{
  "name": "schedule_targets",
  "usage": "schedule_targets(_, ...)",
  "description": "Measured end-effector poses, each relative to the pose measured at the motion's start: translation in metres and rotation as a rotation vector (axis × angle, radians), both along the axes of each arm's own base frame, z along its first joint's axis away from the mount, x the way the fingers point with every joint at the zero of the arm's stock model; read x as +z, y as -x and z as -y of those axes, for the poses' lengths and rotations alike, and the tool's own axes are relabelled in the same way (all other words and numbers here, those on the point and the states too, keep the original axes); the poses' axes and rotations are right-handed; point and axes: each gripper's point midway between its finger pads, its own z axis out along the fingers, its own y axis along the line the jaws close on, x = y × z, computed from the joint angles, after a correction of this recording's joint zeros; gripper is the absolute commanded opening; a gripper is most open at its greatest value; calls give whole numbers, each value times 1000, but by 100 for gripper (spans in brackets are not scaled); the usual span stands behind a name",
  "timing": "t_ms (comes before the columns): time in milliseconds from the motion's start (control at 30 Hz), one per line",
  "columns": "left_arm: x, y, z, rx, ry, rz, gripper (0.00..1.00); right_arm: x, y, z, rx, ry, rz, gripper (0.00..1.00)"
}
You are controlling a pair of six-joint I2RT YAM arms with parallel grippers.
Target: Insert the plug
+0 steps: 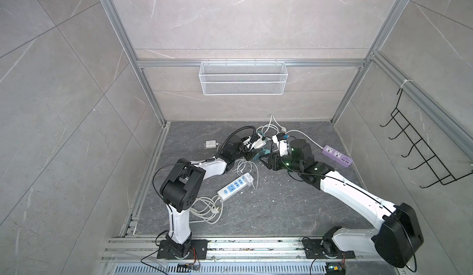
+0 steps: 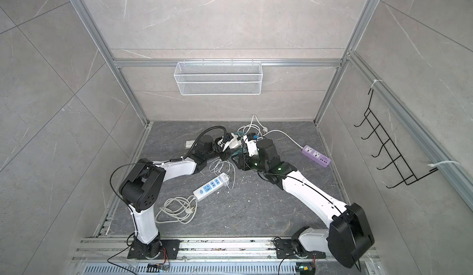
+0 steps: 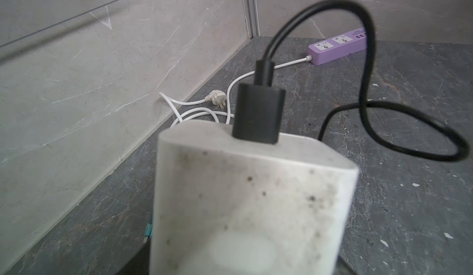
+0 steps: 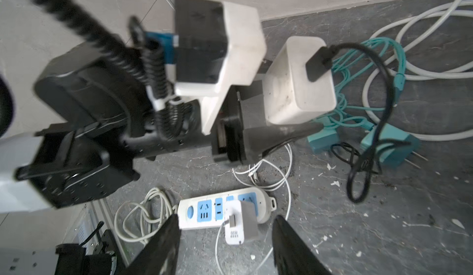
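The charger (image 3: 253, 197) is a white plastic block with rounded corners, its broad face speckled with dark grime. Its long axis runs along the left gripper's (image 4: 291, 107) reach. The far end points away from the wrist, towards the back corner where the purple strip (image 3: 335, 48) lies. A boxy black connector (image 3: 258, 112) sits in that far end, and its smooth black cable (image 3: 368, 69) arches up, then loops down onto the floor (image 1: 281, 209). The prongs are hidden.

The left gripper is clenched on the charger. In the right wrist view two dark grey wedge-shaped fingers (image 4: 276, 133) pinch it on opposite sides, and the connector end sticks out past the fingertips. The left wrist view shows only dark slivers of the fingers, as the block hides the rest.

The right gripper (image 4: 225, 218) is released, its black jaws standing apart with nothing between them. It faces the left gripper across a short gap.

In both top views the charger is near the back middle of the dark, veined stone floor, beside a tangle of teal cables (image 4: 345, 63) and teal plugs (image 4: 322, 139). The blue strip (image 4: 202, 208) is white with blue socket panels. It lies nearer the front, well apart from the charger, and carries a second white charger (image 4: 236, 225).
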Motion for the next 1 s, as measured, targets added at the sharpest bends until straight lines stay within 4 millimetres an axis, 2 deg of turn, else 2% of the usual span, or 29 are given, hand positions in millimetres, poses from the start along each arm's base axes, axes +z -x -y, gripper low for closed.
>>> schedule_targets(133, 7, 4, -1, 1, 11, -7, 36, -23, -19, -5, -32, 21, -14, 60)
schedule_targets(233, 14, 7, -1, -7, 26, -8, 36, -28, -29, -5, -61, 29, -6, 61)
schedule_targets(367, 22, 7, -3, -3, 42, -8, 36, -19, -33, -7, -66, 10, 21, 62)
schedule_targets(800, 20, 8, -3, 1, 41, -26, 34, -7, -38, -2, -70, -15, 45, 61)
schedule_targets(1000, 12, 17, -4, -21, 24, -65, 34, 11, -62, 19, -161, -39, 98, 59)
